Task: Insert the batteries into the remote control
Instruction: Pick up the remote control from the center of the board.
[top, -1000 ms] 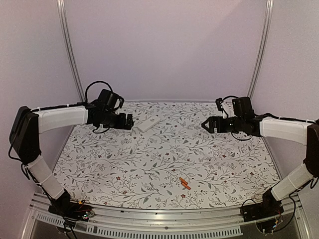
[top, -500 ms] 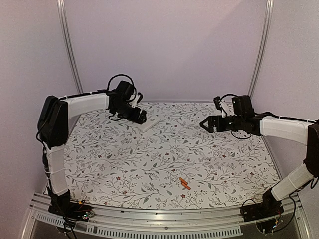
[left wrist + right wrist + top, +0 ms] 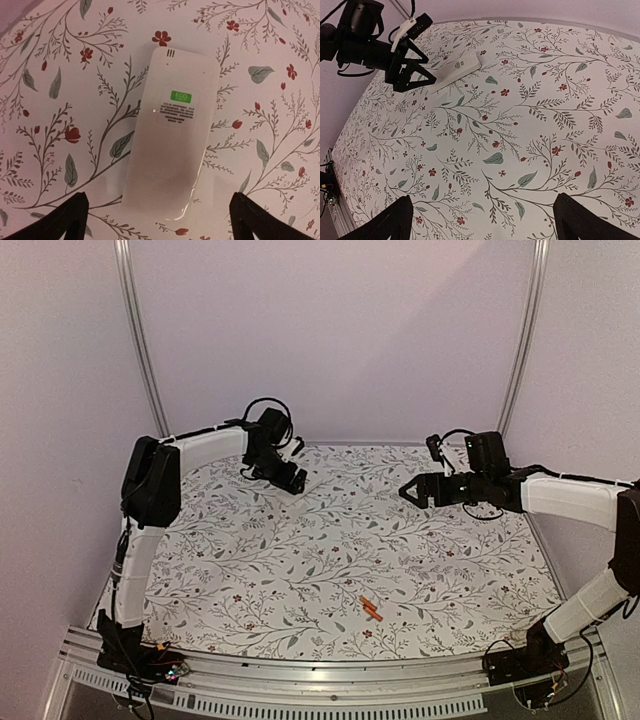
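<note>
Towards the back of the flower-printed table (image 3: 240,570), a little left of centre, the left gripper (image 3: 291,481) is hovering right over the remote control (image 3: 172,135), and its jaws are standing as wide as they go, gripping nothing at all. Looking through the left wrist camera, the two dark fingertips (image 3: 60,222) are showing at the bottom corners, one on each side of the remote's closer end and clear of its edges. Whether they are touching the cloth, I cannot tell.

The remote is lying flat on the table, a slim white bar with rounded corners. It is showing a small green ECO sticker (image 3: 180,95) with fine print below it, too small to read, and three tiny slots (image 3: 170,52) at its other end.

Over on the far right, the right gripper (image 3: 408,492) is hanging above the table and pointing left towards the middle. Its jaws are spread fully apart too, with nothing between them. Its wrist camera is looking across the leafy pattern to the left arm and the remote beyond it.

The batteries (image 3: 371,608) are lying close together on the table, two little orange sticks slanted across the pattern. They are sitting towards the near edge, a touch right of centre, well apart from the remote and from both grippers.
</note>
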